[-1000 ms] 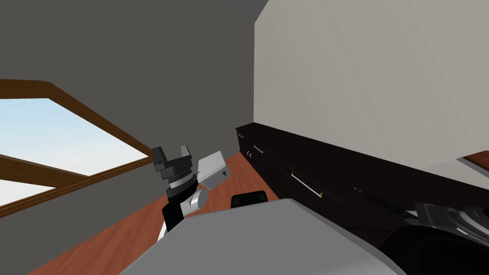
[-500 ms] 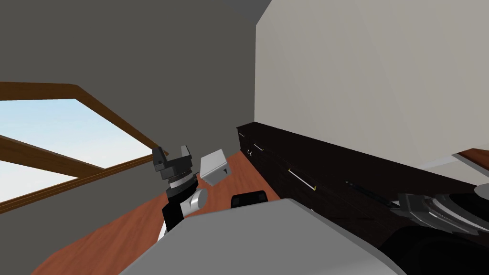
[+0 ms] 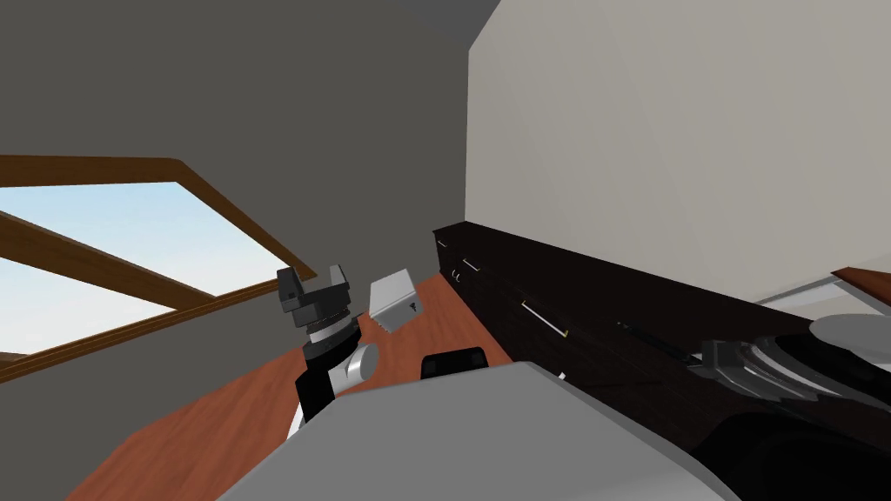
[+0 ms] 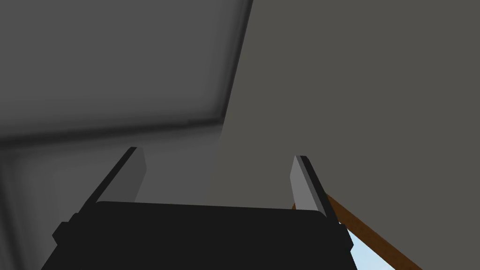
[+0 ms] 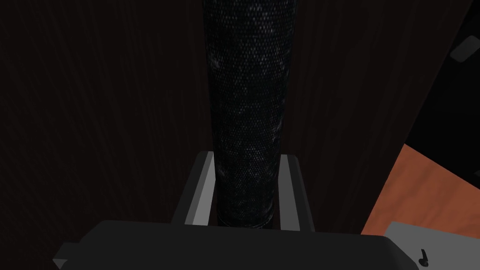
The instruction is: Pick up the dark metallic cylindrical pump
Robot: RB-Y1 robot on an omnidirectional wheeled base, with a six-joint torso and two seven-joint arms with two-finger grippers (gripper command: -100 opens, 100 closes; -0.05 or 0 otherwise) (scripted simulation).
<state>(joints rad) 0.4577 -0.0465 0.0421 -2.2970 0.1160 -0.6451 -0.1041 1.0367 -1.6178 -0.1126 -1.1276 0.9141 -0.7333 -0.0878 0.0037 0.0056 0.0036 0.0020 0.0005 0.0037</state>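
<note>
The dark, speckled cylindrical pump (image 5: 248, 93) runs straight out from my right gripper (image 5: 247, 157), whose two fingers press its sides; the gripper is shut on it. In the head view the pump (image 3: 654, 338) shows as a thin dark rod over the dark cabinet top, sticking out of my right gripper (image 3: 715, 357) at the lower right. My left gripper (image 3: 313, 285) is raised by the chest's left, open (image 4: 218, 178) and holding nothing.
A long dark cabinet (image 3: 539, 287) with thin drawer handles runs along the pale wall. A small grey box (image 3: 393, 301) sits on the reddish wooden floor (image 3: 217, 417) beside it. A wood-framed window (image 3: 104, 252) is at the left.
My right gripper has moved left and slightly up over the cabinet with the pump in it. My head view has turned a little, sliding the window right. The left arm has not moved.
</note>
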